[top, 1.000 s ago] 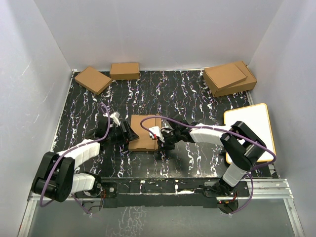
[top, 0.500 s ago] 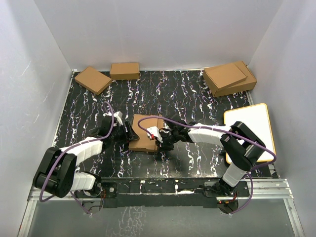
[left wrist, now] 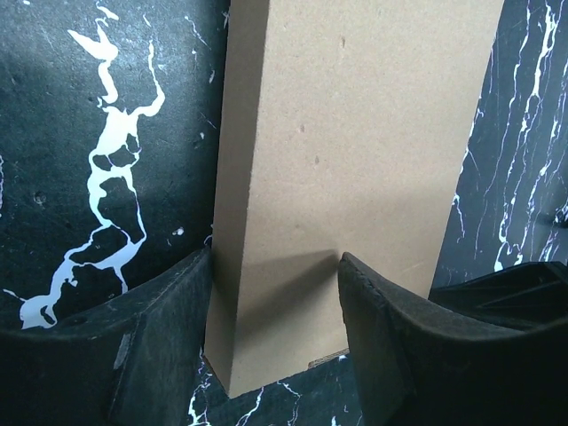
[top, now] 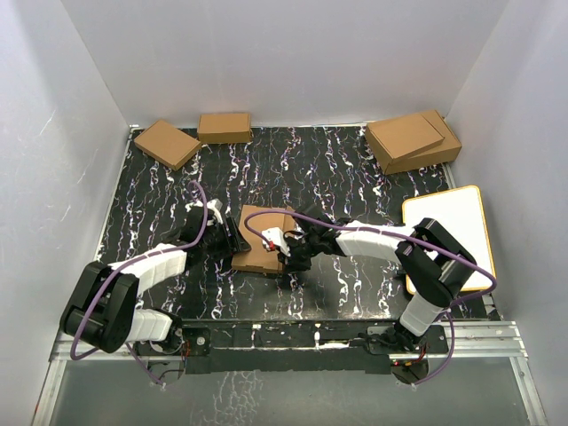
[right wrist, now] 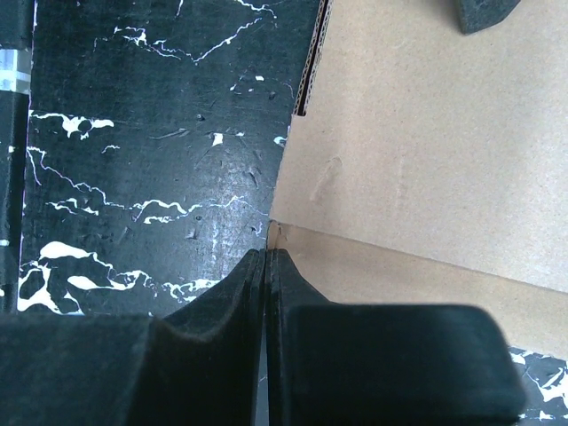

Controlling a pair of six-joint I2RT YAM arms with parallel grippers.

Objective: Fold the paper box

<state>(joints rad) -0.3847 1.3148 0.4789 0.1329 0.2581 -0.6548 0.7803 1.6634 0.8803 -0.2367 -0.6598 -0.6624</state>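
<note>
The paper box [top: 264, 232] lies as a thin brown folded box in the middle of the black marbled table. My left gripper [top: 234, 238] is at its left edge. In the left wrist view the paper box [left wrist: 355, 133] has its near corner between the jaws. One finger [left wrist: 169, 328] presses its side wall and the other [left wrist: 390, 328] its top face, so my left gripper [left wrist: 275, 266] is part open around it. My right gripper [top: 284, 253] is shut and empty. In the right wrist view the right gripper [right wrist: 267, 252] touches a corner of the paper box [right wrist: 417, 151] with its tips.
Two small brown boxes [top: 167, 143] [top: 224, 127] sit at the back left. Two larger stacked boxes [top: 413, 140] stand at the back right. A white board with an orange rim [top: 448, 231] lies on the right. White walls enclose the table.
My left gripper has slid right onto the box's edge and its jaws have narrowed against the cardboard. The box has turned slightly clockwise and the right gripper has shifted slightly left.
</note>
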